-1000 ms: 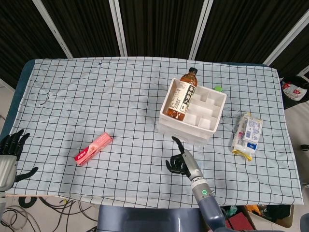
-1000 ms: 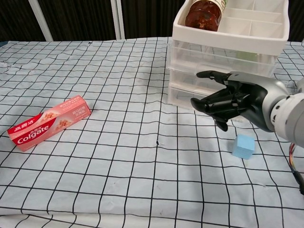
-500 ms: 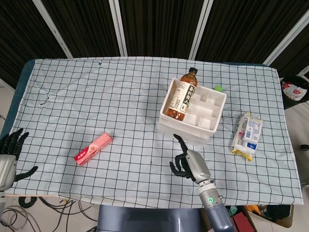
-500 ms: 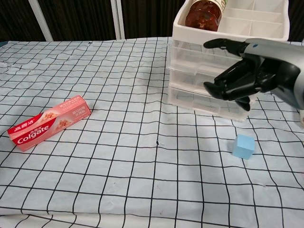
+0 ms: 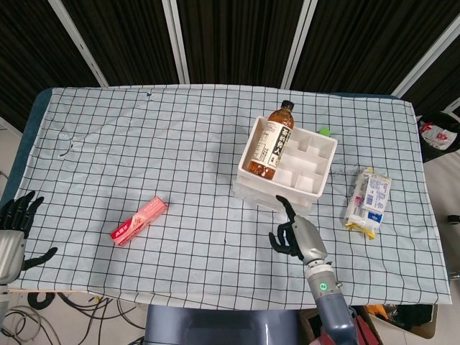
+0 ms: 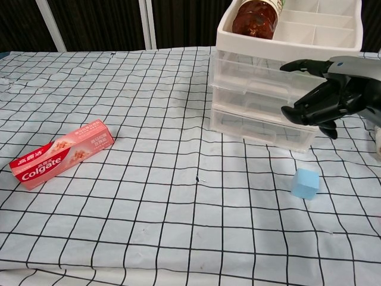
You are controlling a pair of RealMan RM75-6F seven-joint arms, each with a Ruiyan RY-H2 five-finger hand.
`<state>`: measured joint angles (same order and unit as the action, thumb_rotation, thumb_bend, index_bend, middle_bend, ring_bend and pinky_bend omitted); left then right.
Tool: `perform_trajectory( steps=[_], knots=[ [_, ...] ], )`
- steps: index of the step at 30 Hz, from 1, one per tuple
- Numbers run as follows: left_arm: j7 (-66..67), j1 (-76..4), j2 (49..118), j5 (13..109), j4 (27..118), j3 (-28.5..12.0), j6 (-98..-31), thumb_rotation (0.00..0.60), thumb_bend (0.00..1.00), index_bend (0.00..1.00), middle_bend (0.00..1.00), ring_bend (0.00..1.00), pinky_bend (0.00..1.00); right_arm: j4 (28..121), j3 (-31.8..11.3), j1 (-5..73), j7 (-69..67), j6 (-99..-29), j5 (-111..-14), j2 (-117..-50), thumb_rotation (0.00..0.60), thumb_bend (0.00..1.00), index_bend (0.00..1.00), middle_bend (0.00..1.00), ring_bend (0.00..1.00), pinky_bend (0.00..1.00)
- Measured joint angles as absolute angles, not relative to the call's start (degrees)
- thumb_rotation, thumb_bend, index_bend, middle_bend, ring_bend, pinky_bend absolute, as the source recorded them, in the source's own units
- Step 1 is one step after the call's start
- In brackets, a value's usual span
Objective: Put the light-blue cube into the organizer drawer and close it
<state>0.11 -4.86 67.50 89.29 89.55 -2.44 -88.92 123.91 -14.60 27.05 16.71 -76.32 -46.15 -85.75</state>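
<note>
The light-blue cube lies on the checked cloth in front of the organizer's right corner; the head view hides it under my right arm. The white organizer stands right of centre, its three front drawers pushed in. My right hand hovers before the right end of the middle drawers, above and beyond the cube. It holds nothing, with fingers half bent and thumb stretched out. My left hand hovers at the table's left front edge, fingers spread, empty.
A brown drink bottle lies in the organizer's top tray. A pink Colgate box lies front left. A snack packet lies to the organizer's right, and something small and green behind it.
My right hand has risen and swung right, from low before the organizer's front to its right end at drawer height. The cube, drawers and left hand have not moved.
</note>
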Motion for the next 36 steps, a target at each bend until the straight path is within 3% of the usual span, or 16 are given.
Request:
perform_trajectory(
  steps=[6,11,14,24,28,32,36],
  knots=[
    [0.02,-4.87,67.48,89.16,89.53,-2.49,-88.89,0.600,0.01,0.00,0.00,0.00,0.00,122.10,-15.25,27.52,16.72,-76.06,-44.61,-86.02,0.600,0.41,0.11,0.79,0.83,0.77],
    [0.15,-4.90,67.48,89.20,89.60,-2.39,-88.75,0.600,0.01,0.00,0.00,0.00,0.00,121.87,-15.49,27.56,16.53,-76.24,-44.34,-86.03,0.600,0.41,0.35,0.79,0.83,0.77],
    [0.21,-4.91,67.49,89.20,89.67,-2.36,-88.69,0.600,0.01,0.00,0.00,0.00,0.00,122.14,-15.46,27.40,16.08,-76.51,-45.09,-86.14,0.600,0.41,0.42,0.79,0.83,0.77],
    [0.31,-4.95,67.48,89.04,89.72,-2.33,-88.46,0.600,0.01,0.00,0.00,0.00,0.00,125.03,-13.32,26.40,15.56,-76.53,-47.59,-85.13,0.600,0.41,0.42,0.79,0.83,0.77],
    [0.43,-4.95,67.52,89.01,89.70,-2.29,-88.41,0.600,0.01,0.00,0.00,0.00,0.00,126.18,-11.77,25.78,15.41,-76.23,-49.07,-84.38,0.600,0.41,0.34,0.79,0.83,0.77],
    [0.54,-4.91,67.55,89.08,89.73,-2.27,-88.50,0.600,0.01,0.00,0.00,0.00,0.00,126.60,-11.23,25.45,14.89,-75.83,-50.22,-83.92,0.600,0.40,0.11,0.79,0.83,0.77],
    [0.62,-4.91,67.56,89.01,89.69,-2.28,-88.46,0.600,0.01,0.00,0.00,0.00,0.00,127.41,-10.56,25.02,14.30,-75.55,-51.90,-83.14,0.600,0.38,0.04,0.79,0.83,0.77]
  ],
)
